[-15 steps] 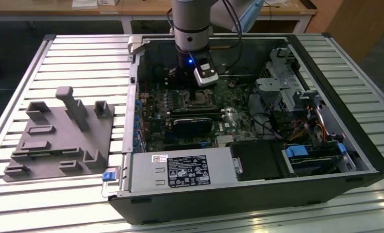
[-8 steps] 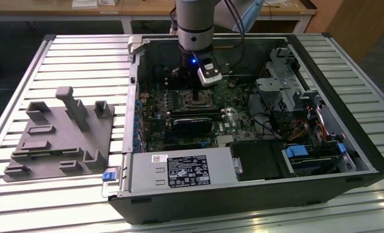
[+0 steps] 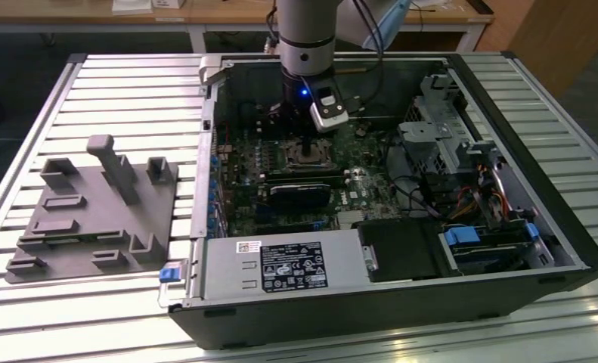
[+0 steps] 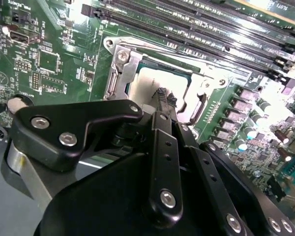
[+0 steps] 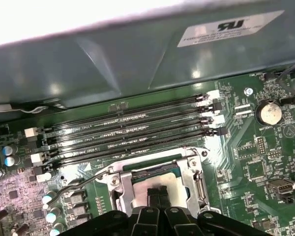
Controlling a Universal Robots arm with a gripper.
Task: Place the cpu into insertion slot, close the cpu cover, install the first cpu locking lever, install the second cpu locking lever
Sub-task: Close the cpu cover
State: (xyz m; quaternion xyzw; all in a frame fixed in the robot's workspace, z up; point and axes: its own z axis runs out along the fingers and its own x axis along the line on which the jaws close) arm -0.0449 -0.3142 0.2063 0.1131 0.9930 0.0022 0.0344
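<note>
Gripper (image 4: 165,96) is seen with tips pressed together, empty, above the cpu (image 4: 150,81), already seated under the lowered cpu cover (image 4: 122,66); locking lever (image 5: 83,183) looks unlatched tbh.

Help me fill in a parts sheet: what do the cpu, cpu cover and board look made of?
cpu: metal, it seems; dull pale grey face, matt, without sharp glints.
cpu cover: probably thin sheet steel, bare and bright; hard highlights, stamped edges.
board: likely laminate under glossy green lacquer; fine traces show.
</note>
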